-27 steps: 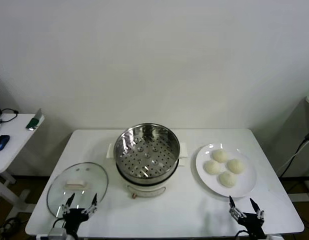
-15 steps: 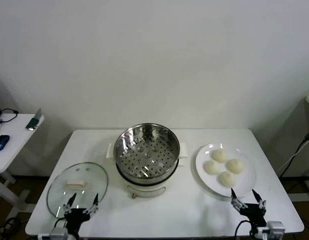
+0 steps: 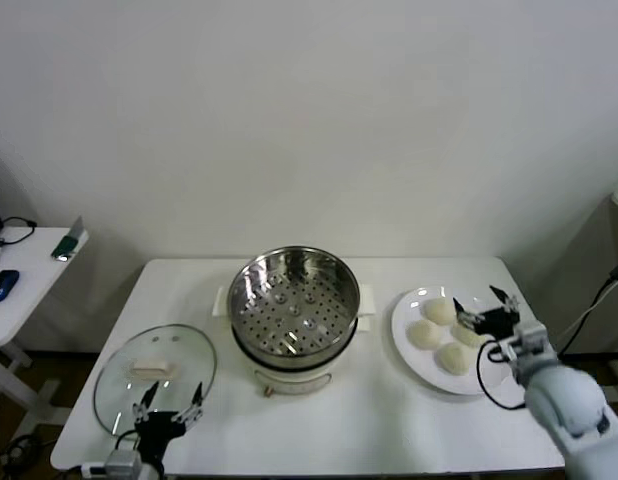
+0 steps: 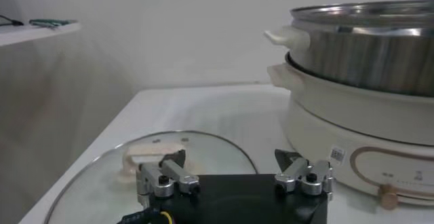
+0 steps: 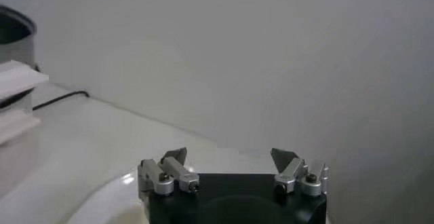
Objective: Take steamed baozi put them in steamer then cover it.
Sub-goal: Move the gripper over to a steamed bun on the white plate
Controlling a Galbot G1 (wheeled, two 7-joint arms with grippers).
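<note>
Hovering above the white plate (image 3: 489, 372) on the right side of the table (image 3: 379, 420), the right gripper (image 3: 486, 308) has its fingers spread wide with nothing between them, and it sits over the far right bun of the four steamed baozi (image 3: 439, 311). In the head view that bun is partly hidden behind the gripper, but the fingers are well above it, not touching it. The other three buns lie close together on the plate: one at the far side, one to the left and one nearer the robot. In the right wrist view the right gripper (image 5: 231, 169) shows the same wide gap, with a curved edge of the plate (image 5: 102, 195) just under it.

The steamer (image 3: 294, 300) stands at the middle of the table, its steel basket empty and its holed bottom bare, on a cream pot base. In the left wrist view the steamer (image 4: 359, 62) rises to the right of the lid.

The cover (image 3: 155, 376) lies flat on the table at the near left, handle up, apart from the steamer. The left gripper (image 3: 168, 415) hovers at the near edge of the cover, fingers wide apart and holding nothing; the left wrist view shows the left gripper (image 4: 234, 174) with the cover (image 4: 203, 154) right ahead of it
</note>
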